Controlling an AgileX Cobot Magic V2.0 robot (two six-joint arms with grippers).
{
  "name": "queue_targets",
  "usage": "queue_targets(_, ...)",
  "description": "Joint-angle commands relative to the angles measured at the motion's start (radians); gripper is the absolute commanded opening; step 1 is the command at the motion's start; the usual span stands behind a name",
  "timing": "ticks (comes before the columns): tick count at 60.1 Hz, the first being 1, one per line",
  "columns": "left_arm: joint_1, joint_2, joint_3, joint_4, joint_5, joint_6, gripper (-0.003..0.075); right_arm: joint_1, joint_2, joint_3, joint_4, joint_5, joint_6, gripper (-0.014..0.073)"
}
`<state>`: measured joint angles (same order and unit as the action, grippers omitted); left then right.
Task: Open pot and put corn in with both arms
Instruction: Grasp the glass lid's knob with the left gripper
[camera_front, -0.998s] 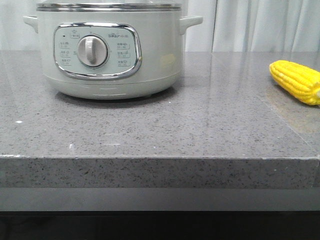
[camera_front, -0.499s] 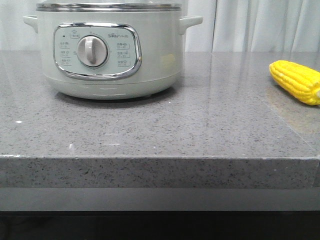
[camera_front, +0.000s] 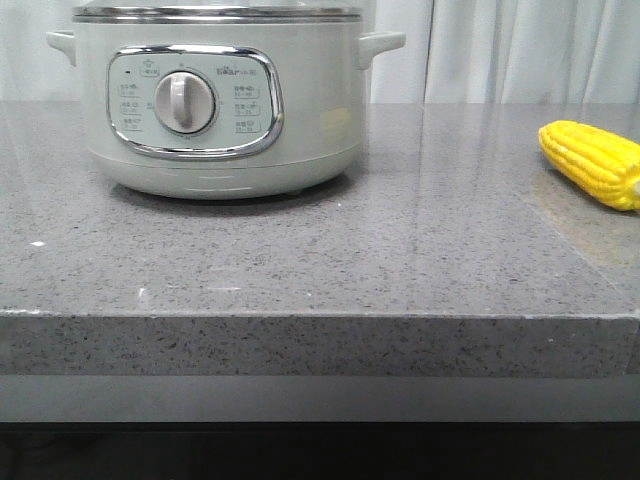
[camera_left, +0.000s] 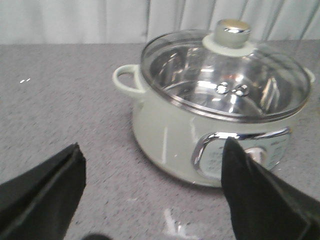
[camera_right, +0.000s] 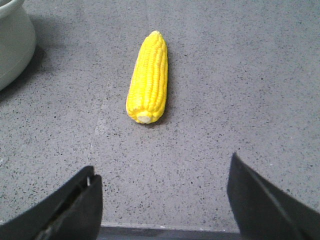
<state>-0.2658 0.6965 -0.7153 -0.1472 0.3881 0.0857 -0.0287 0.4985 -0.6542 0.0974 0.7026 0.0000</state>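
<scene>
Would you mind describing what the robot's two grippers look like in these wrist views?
Only the fingers show. The left gripper has two matte black fingers, broad and wedge-shaped, tapering to pointed tips. The right gripper matches: black, angular fingers, one showing a ridged inner edge near its tip. No cables, markings or arm links are visible, and neither arm appears in the front view.

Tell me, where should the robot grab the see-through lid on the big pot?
Probably by the knob in the middle of the glass lid. It sticks up, so the left gripper, whose fingers are open, could come straight down and pinch it from two sides. The rest of the lid is wide, smooth and domed, with little to hold. The pot stays on the counter.
</scene>
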Motion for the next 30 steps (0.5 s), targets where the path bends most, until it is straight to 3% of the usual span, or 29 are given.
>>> queue_targets(1,-0.063,0.063,-0.072,-0.002,-0.152,0.005,0.0555,-0.008,0.012,-0.031,-0.001,-0.067,0.0,0.0542)
queue_targets(13,-0.166,0.24,-0.191,0.0,-0.255,0.005,0.0555,-0.008,0.012,-0.031,-0.001,-0.067,0.0,0.0542)
queue_targets(30,-0.198,0.511,-0.403,0.0,-0.333,0.003,0.0555,-0.008,0.012,-0.031,-0.001,-0.067,0.0,0.0542)
